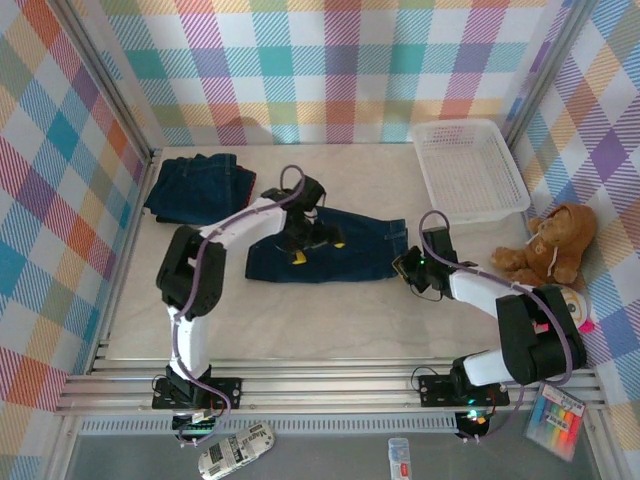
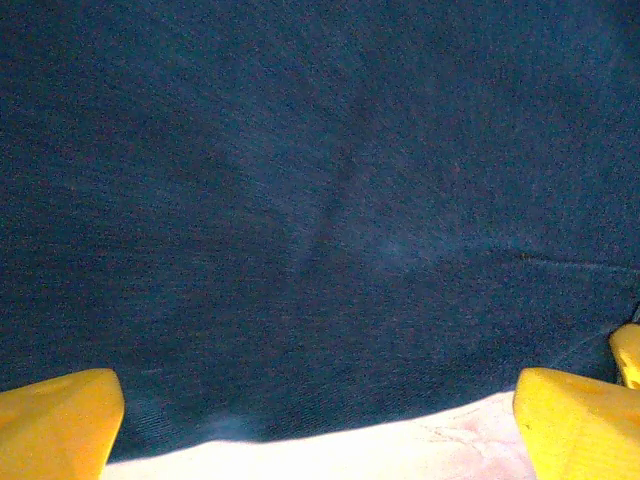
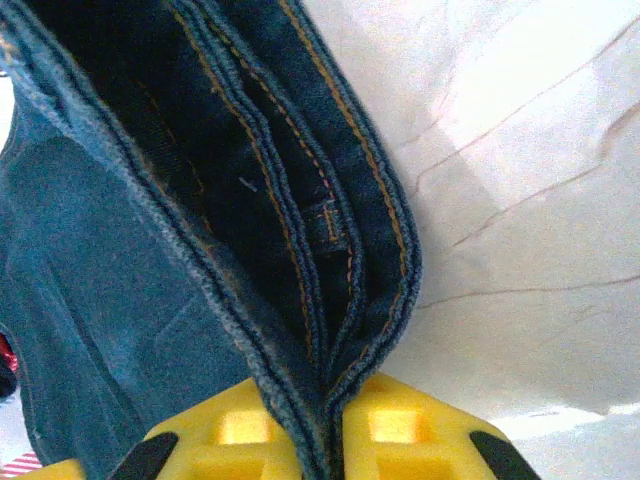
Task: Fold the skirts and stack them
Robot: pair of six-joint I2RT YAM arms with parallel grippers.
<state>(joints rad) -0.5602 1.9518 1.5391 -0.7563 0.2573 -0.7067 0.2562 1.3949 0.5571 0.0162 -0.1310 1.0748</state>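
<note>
My right gripper is pinched on the right edge of the denim skirt lying centre of the table, left gripper wide open over its middle, so I reckon that thick hem could slip out mid-fold or the fold goes crooked.

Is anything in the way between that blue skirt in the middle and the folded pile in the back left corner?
No loose object lies between the denim skirt and the folded pile. The left arm itself crosses above that stretch of table. The right gripper is shut on the skirt's edge.
</note>
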